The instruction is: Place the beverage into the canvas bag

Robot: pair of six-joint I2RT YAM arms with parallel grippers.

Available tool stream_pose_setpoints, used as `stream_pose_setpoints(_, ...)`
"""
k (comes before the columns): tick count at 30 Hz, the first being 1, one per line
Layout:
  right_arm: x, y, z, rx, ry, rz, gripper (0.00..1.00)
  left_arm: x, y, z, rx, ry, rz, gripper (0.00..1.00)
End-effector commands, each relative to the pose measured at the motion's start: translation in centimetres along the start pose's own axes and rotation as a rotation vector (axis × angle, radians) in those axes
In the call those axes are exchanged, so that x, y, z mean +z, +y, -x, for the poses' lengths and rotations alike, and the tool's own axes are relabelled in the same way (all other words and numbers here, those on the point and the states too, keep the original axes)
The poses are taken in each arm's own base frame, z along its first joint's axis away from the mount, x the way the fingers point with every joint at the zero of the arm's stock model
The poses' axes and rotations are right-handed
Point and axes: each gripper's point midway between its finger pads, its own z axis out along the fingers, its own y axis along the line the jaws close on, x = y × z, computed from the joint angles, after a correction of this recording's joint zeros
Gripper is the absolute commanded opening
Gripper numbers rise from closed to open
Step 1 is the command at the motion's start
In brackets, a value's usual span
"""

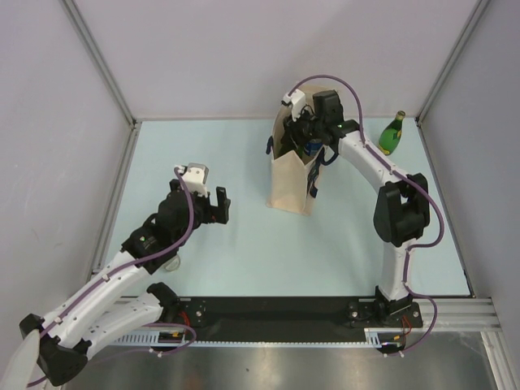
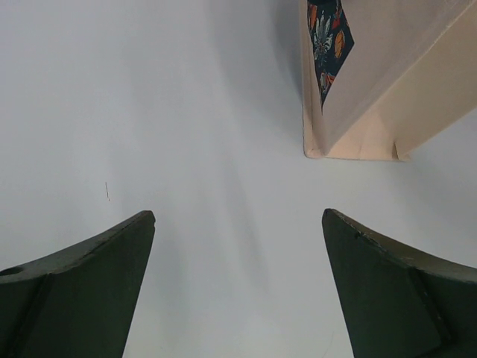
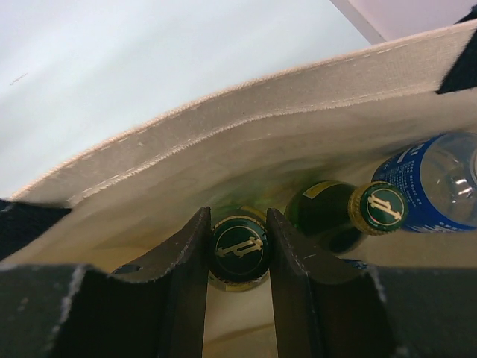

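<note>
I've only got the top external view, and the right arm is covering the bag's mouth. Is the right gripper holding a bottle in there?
Observer: Yes. The right wrist view shows the right gripper clamped on the capped neck of a green bottle inside the canvas bag.
Operator: Anything else in the bag?
Observer: A second green bottle and a blue-labelled plastic bottle sit beside it.
Operator: And the left gripper?
Observer: The left gripper is open with only bare table between its fingers.

Probably a lab: white panels point(image 1: 244, 49) in aluminium framing point(image 1: 99, 61).
</note>
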Motion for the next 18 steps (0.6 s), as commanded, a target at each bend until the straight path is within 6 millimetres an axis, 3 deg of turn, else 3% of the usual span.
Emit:
stream_pose_setpoints(1, -1.4, -0.9, 7.1, -0.170, -0.245, -0.045, 0.00, 0.2, 0.0, 0.5, -0.024, -0.018, -0.004, 1.00)
stream_pose_setpoints(8, -0.7, -1.7, 4.9, -0.188, -0.215, -0.053, 0.07, 0.3, 0.2, 0.3, -0.025, -0.016, -0.001, 1.00)
stream_pose_setpoints(13, -0.5, -1.7, 3.6, -0.192, -0.188, -0.036, 0.27, 0.3, 0.2, 0.4, -0.028, -0.016, -0.003, 1.00)
stream_pose_setpoints(18, -0.8, -1.4, 3.5, -0.210, -0.183, -0.021, 0.55, 0.3, 0.1, 0.8, -0.029, -0.021, -0.006, 1.00)
